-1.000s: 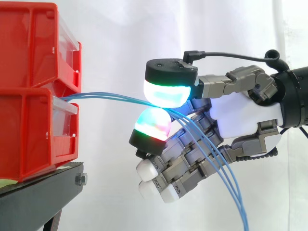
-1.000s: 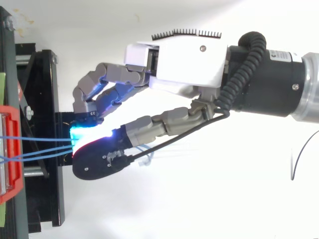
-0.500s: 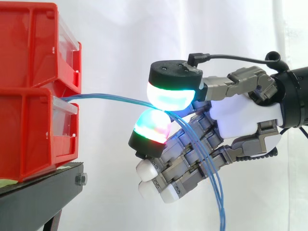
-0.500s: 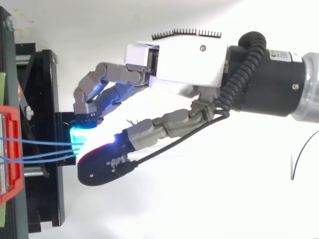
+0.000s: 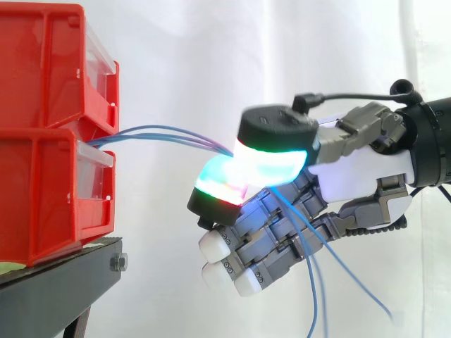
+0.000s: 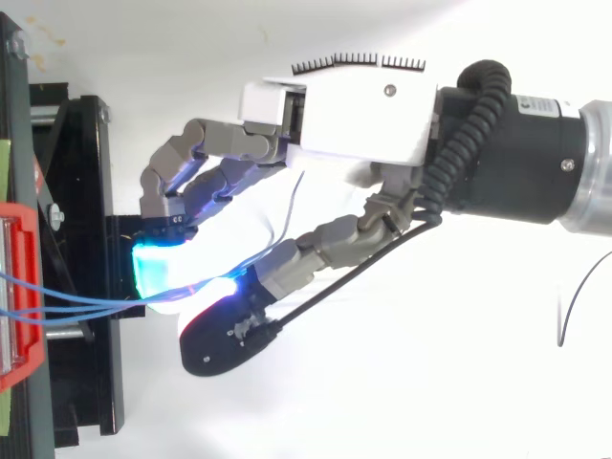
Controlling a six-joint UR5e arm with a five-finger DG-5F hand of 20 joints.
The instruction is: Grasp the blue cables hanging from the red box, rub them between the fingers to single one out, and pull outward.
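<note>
Thumb pad (image 5: 271, 158) now sits further back over the fingertip than 1 s ago: rub underway. Robot hand (image 5: 352, 169) pinches blue cables (image 5: 162, 132) btwn glowing pads; strands run to red box (image 5: 42, 190) ahead of fingertips, loose ends now fan apart below palm, so singling-out is starting

Hand (image 5: 356, 169) enters from the right, fingers curled — thumb pad pressed onto a fingertip, pinching the cables (image 5: 169, 134).

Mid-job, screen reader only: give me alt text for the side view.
The hand pinches the blue cables between its glowing pads, to the right of the stacked red bins they come out of. The cables arch from bins to hand, and their loose ends dangle below it. The bins sit on a black stand.
</note>
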